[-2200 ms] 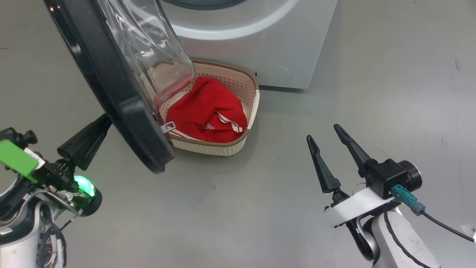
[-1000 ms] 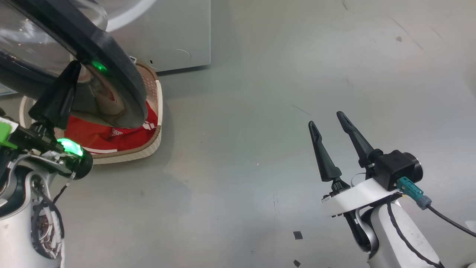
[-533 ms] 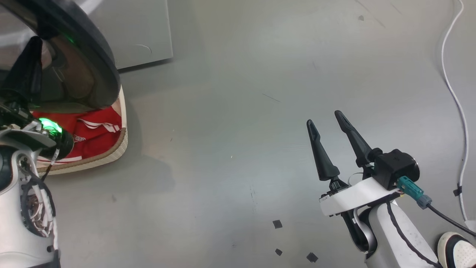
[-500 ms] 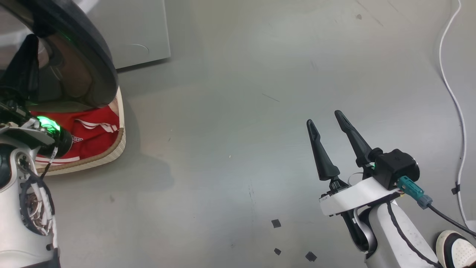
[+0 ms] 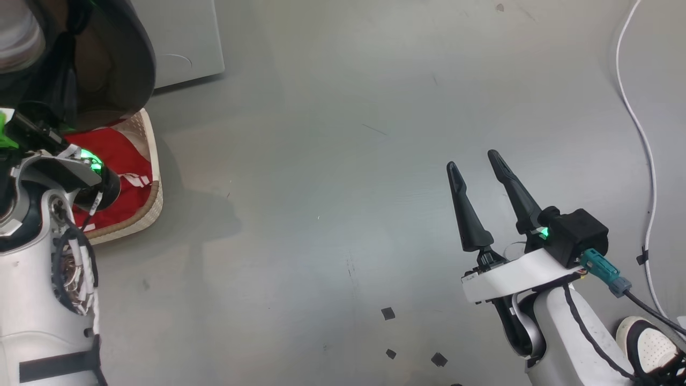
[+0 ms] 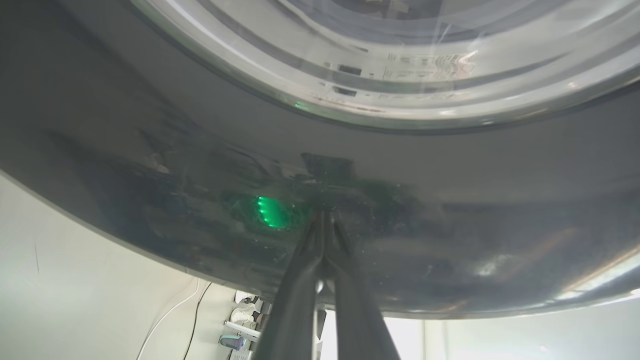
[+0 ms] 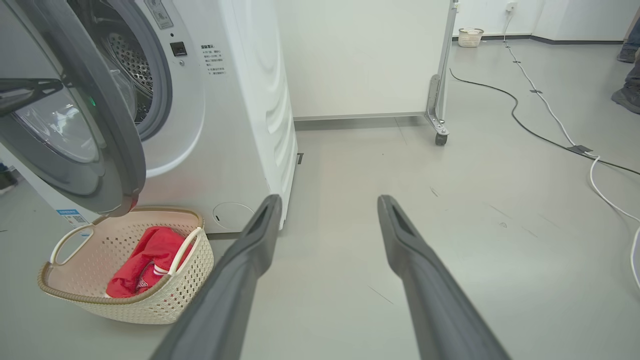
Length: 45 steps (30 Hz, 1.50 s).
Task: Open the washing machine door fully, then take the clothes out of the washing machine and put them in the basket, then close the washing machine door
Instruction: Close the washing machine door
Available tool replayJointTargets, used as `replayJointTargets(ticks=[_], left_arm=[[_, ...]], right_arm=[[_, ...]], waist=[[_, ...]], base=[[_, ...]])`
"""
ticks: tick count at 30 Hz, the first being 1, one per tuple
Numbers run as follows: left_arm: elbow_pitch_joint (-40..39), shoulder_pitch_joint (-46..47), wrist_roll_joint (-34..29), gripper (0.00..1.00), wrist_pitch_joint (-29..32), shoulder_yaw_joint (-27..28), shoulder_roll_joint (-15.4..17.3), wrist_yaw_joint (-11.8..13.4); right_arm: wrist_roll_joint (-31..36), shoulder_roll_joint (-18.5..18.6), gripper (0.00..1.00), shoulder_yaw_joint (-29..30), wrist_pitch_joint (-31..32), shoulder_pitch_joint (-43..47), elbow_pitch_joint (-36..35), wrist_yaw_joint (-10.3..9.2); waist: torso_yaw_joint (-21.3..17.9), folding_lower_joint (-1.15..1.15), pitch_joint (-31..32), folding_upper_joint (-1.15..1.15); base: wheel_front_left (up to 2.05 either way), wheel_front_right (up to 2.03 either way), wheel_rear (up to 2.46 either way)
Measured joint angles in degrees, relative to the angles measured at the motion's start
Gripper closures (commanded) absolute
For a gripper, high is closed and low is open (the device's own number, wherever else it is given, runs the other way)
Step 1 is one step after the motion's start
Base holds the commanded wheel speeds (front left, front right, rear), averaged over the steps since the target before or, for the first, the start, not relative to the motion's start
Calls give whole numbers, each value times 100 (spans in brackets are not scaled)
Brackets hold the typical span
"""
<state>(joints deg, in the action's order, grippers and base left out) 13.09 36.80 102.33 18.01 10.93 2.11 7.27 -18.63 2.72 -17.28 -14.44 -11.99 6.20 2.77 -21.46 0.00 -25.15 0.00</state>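
The washing machine door (image 7: pixel 117 130) stands partly open in front of the drum of the white washing machine (image 7: pixel 240 100). My left gripper (image 6: pixel 325 216) is shut, and its tips rest against the door's glossy black rim (image 6: pixel 150 165) below the glass. Under the door, the cream basket (image 7: pixel 192 280) holds the red clothes (image 7: pixel 155 247). The head view shows the door (image 5: pixel 136 69), the basket (image 5: pixel 154 195) and the clothes (image 5: pixel 115 153) at the far left. My right gripper (image 5: pixel 476 163) (image 7: pixel 330 200) hovers open and empty over bare floor, well right of the basket.
A white cable (image 5: pixel 638 134) runs along the floor on the right, near a shoe (image 5: pixel 646 343) behind my right arm. Bits of black tape (image 5: pixel 387 313) mark the floor. A white panel on a caster (image 7: pixel 440 137) stands behind the washing machine.
The head camera has swung right, so the scene slides left. The door has swung towards the machine with my shut left gripper against it. The right gripper stays open but has moved sideways and turned.
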Motion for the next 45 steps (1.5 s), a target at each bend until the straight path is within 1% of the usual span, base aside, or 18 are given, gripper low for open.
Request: replayJointTargets(ticks=[1, 4, 8, 14, 19, 21, 24, 25, 26, 29, 31, 34, 38, 40, 41, 43, 45], left_arm=[[47, 26, 1, 100, 0, -42, -1, 0], [160, 72, 1, 100, 1, -163, -8, -8], [335, 72, -48, 100, 8, -287, -23, -126], [567, -159, -174, 100, 89, -541, -26, -464], [699, -635, -899, 100, 222, -1109, 12, -797], [714, -784, -1270, 100, 248, -1335, 137, -994], [702, -958, -1949, 100, 168, -1669, 450, -1350], [692, -1014, -2172, 100, 110, -1764, 535, -1418], [680, -1073, -2391, 100, 41, -1855, 610, -1419], [662, -1242, -2851, 100, -258, -1952, 691, -1419], [647, -1313, -3147, 100, -553, -1971, 740, -1419], [570, -1369, -3706, 100, -948, -2052, 911, -1419], [361, -1429, -4523, 100, -1514, -2316, 1104, -1419], [256, -1451, -4829, 100, -1780, -2428, 1159, -1419], [256, -1451, -4829, 100, -1780, -2428, 1159, -1419], [166, -1496, -5168, 100, -2054, -2516, 1221, -1419], [96, -1587, -5375, 100, -2340, -2525, 1291, -1419]], right_arm=[[0, -1, 0, 20, 0, -14, -7, -42], [2, -2, 0, 86, 0, -46, -23, -60], [19, -2, 0, 152, 0, -48, -43, -75], [135, -4, 0, 325, 0, -60, -40, -74], [199, 5, 0, 492, -1, -75, -41, -67], [223, 53, 0, 553, -1, -74, -38, -63], [266, 131, 0, 619, -1, -72, -25, -34], [267, 151, 0, 635, -1, -70, -19, -32], [269, 169, 0, 650, -1, -67, -13, -31], [327, 232, 0, 692, -1, -34, 10, 11], [366, 270, 0, 714, -1, -18, 14, 12], [372, 310, 0, 739, -1, 73, 15, 19], [374, 335, 0, 789, -1, 225, 19, 19], [375, 346, 0, 837, -1, 275, 16, 19], [375, 346, 0, 837, -1, 275, 16, 19], [376, 353, 0, 862, -1, 326, 18, 19], [394, 349, 0, 858, -1, 342, 16, 20]], waist=[[17, 0, 0, 0], [88, 0, 9, 0], [208, 0, 43, 0], [436, 0, 167, 0], [675, 0, 328, 0], [785, 0, 401, 0], [961, 0, 519, 0], [1021, 0, 560, 0], [1084, 0, 603, 0], [1274, 0, 731, 0], [1404, 0, 815, 0], [1611, 0, 937, 0], [1894, 0, 1078, 0], [2039, 0, 1143, 0], [2039, 0, 1143, 0], [2177, 0, 1205, 0], [2310, 0, 1272, 0]], base=[[0, 0, 0], [0, 0, 0], [0, 0, 0], [0, 0, 0], [0, 0, 0], [0, 0, 0], [0, 0, 0], [0, 0, 0], [0, 0, 0], [0, 0, 0], [0, 0, 0], [0, 0, 0], [0, 0, 0], [0, 0, 0], [0, 0, 0], [0, 0, 0], [0, 0, 0]])
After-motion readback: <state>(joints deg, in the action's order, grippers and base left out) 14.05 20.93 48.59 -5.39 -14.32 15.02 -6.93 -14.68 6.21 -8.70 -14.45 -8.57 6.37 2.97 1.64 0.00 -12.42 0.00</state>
